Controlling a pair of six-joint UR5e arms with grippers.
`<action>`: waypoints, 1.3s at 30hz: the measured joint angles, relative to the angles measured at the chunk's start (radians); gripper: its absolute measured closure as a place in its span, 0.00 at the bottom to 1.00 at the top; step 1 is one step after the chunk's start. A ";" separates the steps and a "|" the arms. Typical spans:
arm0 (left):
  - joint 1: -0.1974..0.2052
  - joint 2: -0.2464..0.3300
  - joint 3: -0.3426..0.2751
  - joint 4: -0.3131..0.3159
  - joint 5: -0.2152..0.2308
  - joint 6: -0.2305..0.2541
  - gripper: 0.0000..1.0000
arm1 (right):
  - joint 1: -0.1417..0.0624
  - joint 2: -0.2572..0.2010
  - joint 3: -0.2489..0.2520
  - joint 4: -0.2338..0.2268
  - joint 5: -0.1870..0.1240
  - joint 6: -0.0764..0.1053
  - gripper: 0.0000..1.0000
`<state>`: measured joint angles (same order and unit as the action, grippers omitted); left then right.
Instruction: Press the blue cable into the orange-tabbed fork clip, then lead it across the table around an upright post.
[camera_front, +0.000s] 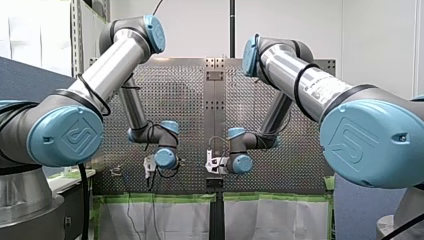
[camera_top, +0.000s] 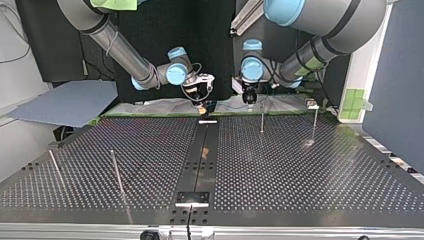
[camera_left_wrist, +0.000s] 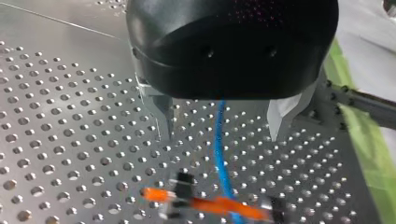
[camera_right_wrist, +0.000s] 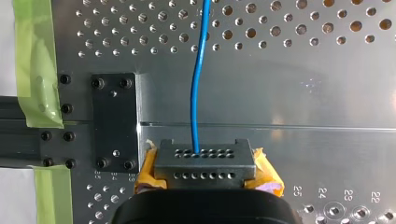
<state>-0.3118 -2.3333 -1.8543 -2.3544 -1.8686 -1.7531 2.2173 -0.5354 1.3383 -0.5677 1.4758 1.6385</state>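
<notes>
In the left wrist view my left gripper hangs over the perforated table, open, its metal fingers wide apart. The blue cable runs between them untouched, down to the orange-tabbed fork clip just ahead. In the right wrist view my right gripper, with yellow pads on either side of a grey perforated block, is shut on that block, and the blue cable leads straight away from it. In the top view the left gripper and the right gripper hover side by side at the table's far edge.
Thin upright posts stand on the table: two at the top view's right and two at its left. A dark strip runs down the middle. Green tape lines the table's edge by my right gripper.
</notes>
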 joint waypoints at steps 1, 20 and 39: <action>-0.001 0.000 0.006 -0.004 -0.003 0.005 0.00 | 0.000 0.000 0.000 0.000 0.000 0.000 1.00; -0.022 0.000 0.029 -0.046 -0.063 0.150 0.49 | 0.000 0.000 0.000 0.000 0.000 0.000 1.00; -0.042 0.000 0.072 -0.097 -0.053 0.175 1.00 | -0.004 0.000 0.000 0.002 0.000 0.000 1.00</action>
<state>-0.3534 -2.3336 -1.7825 -2.4517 -1.9217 -1.5779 2.2131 -0.5354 1.3385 -0.5654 1.4758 1.6385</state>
